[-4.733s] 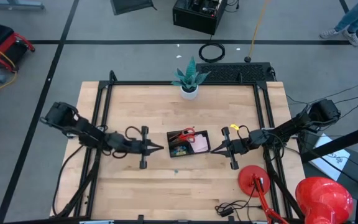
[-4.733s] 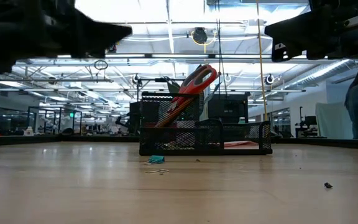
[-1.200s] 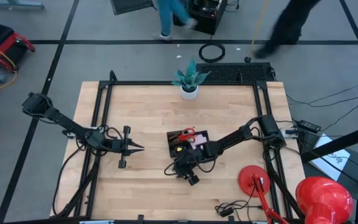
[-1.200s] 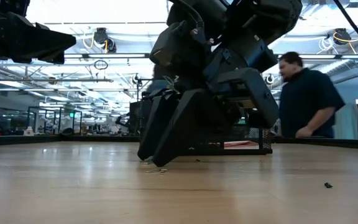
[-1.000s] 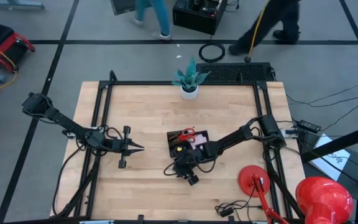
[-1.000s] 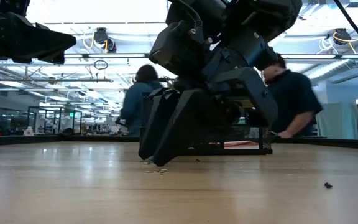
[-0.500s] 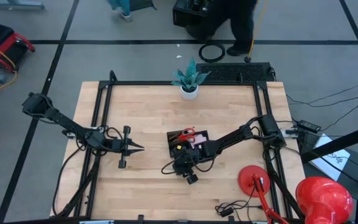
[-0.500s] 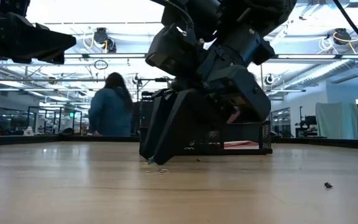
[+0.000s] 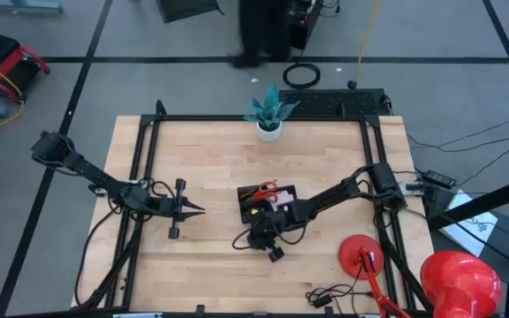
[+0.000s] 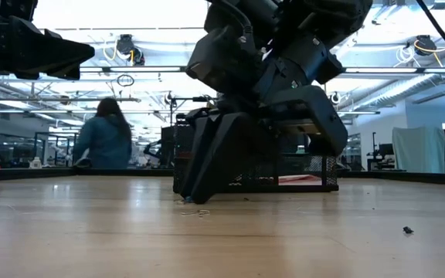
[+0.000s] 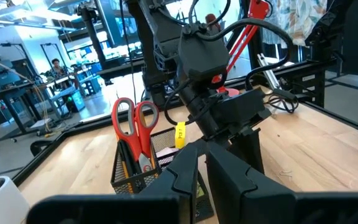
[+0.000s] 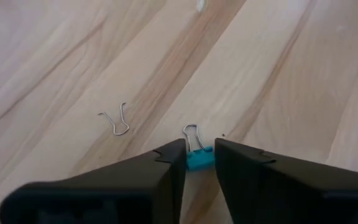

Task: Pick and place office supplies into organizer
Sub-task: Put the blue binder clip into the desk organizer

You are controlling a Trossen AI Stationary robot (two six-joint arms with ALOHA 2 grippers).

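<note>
The black mesh organizer (image 9: 268, 201) stands mid-table and holds red-handled scissors (image 11: 132, 118) and a pink pad (image 9: 283, 203). Just in front of it, toward the table's near edge, my right gripper (image 12: 199, 149) slants down to the wood. It is closing on a small blue binder clip (image 12: 199, 160). A loose wire clip handle (image 12: 118, 119) lies flat beside it. My left gripper (image 9: 200, 210) hovers level over the table's left half, slightly open and holding nothing. My right gripper has the clip's blue body (image 12: 191, 163) between its two fingers, one on each side. The fingers come slanting down from the table's right. The clip lies on the wood, and its wire handle (image 12: 193, 134) sticks out flat ahead of the fingertips.
A potted plant (image 9: 269, 115) stands at the table's far edge. A red lamp (image 9: 360, 256) with its cable stands at the near right. The black frame rails (image 9: 144, 177) run along both sides. Bare wood lies to the left of the organizer and in front of it.
Both arms have visibly shifted. My right gripper has come down to the wood in front of the organizer. People beyond the table's far edge have walked across toward the left.
</note>
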